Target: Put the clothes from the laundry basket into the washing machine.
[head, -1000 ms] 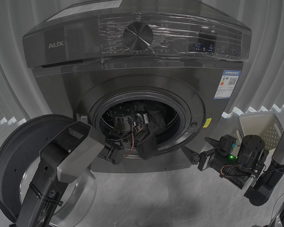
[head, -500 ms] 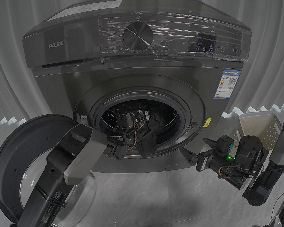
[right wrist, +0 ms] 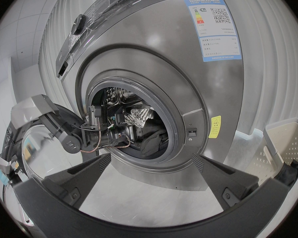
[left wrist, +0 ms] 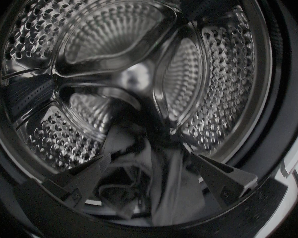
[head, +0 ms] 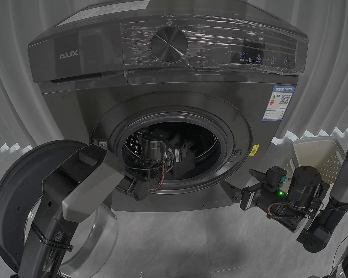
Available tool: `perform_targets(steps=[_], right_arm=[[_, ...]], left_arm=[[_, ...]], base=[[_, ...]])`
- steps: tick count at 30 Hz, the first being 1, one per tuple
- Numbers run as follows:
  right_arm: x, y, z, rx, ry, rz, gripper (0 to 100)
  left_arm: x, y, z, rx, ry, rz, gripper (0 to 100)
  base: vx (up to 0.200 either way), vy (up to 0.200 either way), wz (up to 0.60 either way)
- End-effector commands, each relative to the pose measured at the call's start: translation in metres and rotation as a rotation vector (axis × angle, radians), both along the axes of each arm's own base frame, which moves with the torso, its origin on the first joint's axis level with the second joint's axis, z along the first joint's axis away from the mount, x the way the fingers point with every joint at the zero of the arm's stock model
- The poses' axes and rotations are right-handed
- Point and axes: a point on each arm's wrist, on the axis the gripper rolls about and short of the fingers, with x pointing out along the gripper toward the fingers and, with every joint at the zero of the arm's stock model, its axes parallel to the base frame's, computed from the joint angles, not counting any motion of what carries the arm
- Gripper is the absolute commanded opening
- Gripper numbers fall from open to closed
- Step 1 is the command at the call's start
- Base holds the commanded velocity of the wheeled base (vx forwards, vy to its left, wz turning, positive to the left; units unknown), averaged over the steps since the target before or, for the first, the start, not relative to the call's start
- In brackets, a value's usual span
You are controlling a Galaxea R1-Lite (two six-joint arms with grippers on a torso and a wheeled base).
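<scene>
now left gripper spread wide inside drum over dark clothes, right gripper spread, both empty

Grey floor, washing machine standing on it (door swung open), laundry basket just beside

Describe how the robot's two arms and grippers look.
The left arm has a boxy grey shell over black links, with a reddish-brown cable looped at the wrist. The right arm shows a black cylindrical motor, a green light and a similar cable. The left gripper and right gripper have dark wedge-shaped fingers.
</scene>
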Motion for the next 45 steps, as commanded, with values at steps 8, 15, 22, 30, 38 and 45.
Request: perform_targets(steps=[8, 15, 22, 30, 38, 45], right_arm=[[-0.001, 0.001, 0.000, 0.002, -0.002, 0.007, 100], [-0.001, 0.001, -0.001, 0.009, 0.007, 0.007, 100], [0.000, 0.001, 0.000, 0.011, 0.004, 0.005, 100], [0.000, 0.002, 0.000, 0.016, 0.002, 0.017, 100], [0.000, 0.002, 0.001, 0.017, -0.001, 0.019, 100], [0.001, 0.003, 0.002, 0.020, -0.004, 0.022, 100]], left_arm=[[-0.017, -0.008, -0.009, 0.054, 0.079, -0.060, 100], [-0.013, -0.011, -0.034, 0.108, 0.113, -0.124, 100], [-0.002, -0.016, -0.055, 0.129, 0.122, -0.120, 100], [0.007, -0.016, -0.048, 0.112, 0.084, -0.093, 0], [0.042, -0.010, -0.018, 0.027, -0.084, 0.020, 0], [0.048, 0.000, -0.023, 0.028, -0.085, 0.046, 0]], base=[[0.000, 0.000, 0.00], [0.000, 0.000, 0.00], [0.000, 0.000, 0.00], [0.000, 0.000, 0.00], [0.000, 0.000, 0.00], [0.000, 0.000, 0.00]])
